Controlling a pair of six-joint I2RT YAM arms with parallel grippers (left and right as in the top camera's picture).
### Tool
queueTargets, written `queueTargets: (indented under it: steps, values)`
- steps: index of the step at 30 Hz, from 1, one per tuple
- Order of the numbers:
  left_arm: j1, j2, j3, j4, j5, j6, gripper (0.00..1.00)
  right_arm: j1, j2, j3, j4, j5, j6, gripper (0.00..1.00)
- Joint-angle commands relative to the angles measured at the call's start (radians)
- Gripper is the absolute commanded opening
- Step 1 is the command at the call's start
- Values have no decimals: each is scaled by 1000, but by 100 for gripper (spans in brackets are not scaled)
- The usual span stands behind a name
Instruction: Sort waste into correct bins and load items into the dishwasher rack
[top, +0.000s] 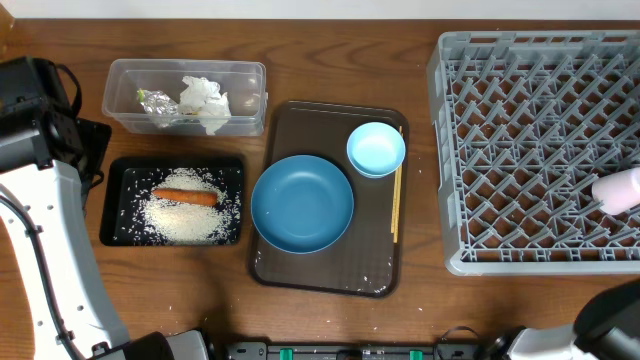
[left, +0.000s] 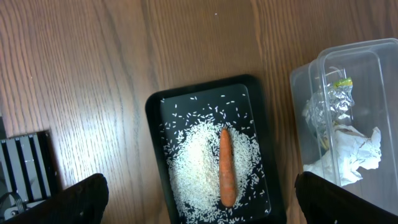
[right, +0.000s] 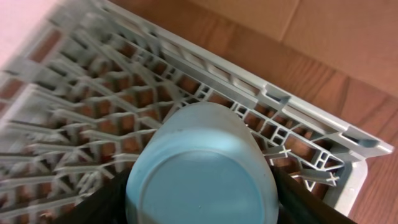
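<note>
Light-blue cup (right: 202, 155): gripped by the right end effector (right: 202, 199), over the dishwasher rack (top: 520, 130) near its right edge. Step in hand: loading. Next move calls for lowering it between pegs, then releasing. Left end effector (left: 208, 199) wide open, empty, above the black tray (left: 153, 137).

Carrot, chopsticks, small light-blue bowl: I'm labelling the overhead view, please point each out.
carrot (top: 184, 196), overhead, middle of its body.
chopsticks (top: 396, 205), overhead, mid-length of the sticks.
small light-blue bowl (top: 375, 147), overhead, its inner floor.
</note>
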Motion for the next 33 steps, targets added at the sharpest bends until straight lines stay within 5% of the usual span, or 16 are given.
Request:
queueTargets:
  steps: [1,12,18,33]
  values:
    - [5,0,-8,-4,-5,-13,98,-24,39,-1,20,-5,-20,59]
    - [5,0,-8,-4,-5,-13,98,-57,62,-1,59,-5,-45,64]
    - [5,0,-8,-4,-5,-13,98,-60,63,-1,57,-44,-45,82]
    - [5,0,-8,-4,-5,-13,98,-16,-109,5,53,-349,-5,84]
